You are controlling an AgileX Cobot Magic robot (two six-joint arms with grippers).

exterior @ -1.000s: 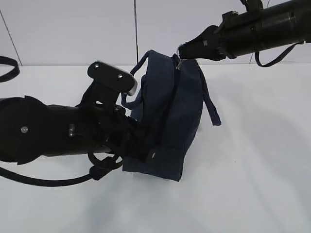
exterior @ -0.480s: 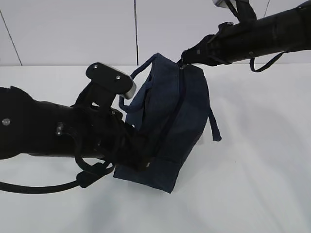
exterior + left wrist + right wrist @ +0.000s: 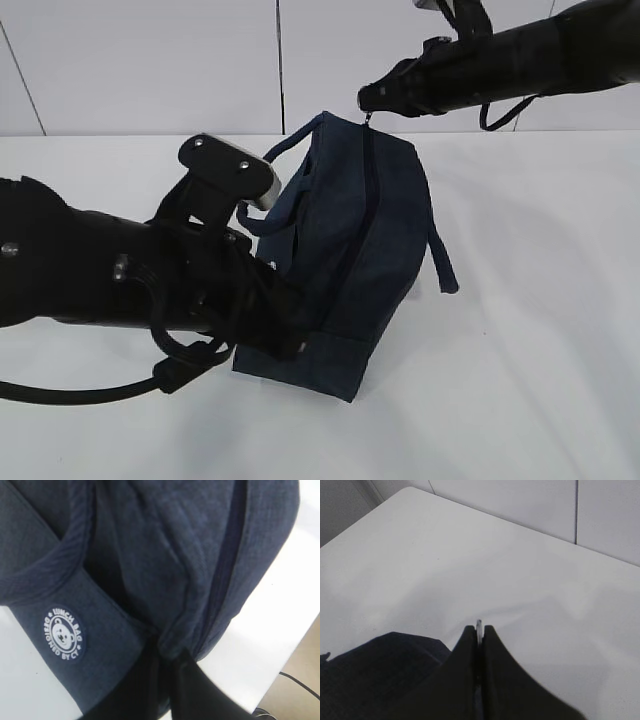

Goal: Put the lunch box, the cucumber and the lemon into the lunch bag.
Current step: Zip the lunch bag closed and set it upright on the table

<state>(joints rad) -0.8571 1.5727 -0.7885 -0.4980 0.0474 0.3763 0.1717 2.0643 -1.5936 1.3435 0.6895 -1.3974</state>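
The dark navy lunch bag lies tilted on the white table, its zipper line facing up and looking closed along its length. My left gripper is shut on a fold of the bag's fabric at its near lower end; the left wrist view shows its fingers pinching the fabric beside the white round logo. My right gripper is shut on the silver ring pull at the bag's far top end. The lunch box, cucumber and lemon are out of view.
The white table runs to a white panelled wall behind. A bag handle hangs down on the right side. A black cable loops under my left arm.
My right gripper has moved down and toward the wall with the ring pull. The bag has shifted a little left and down at its near end.
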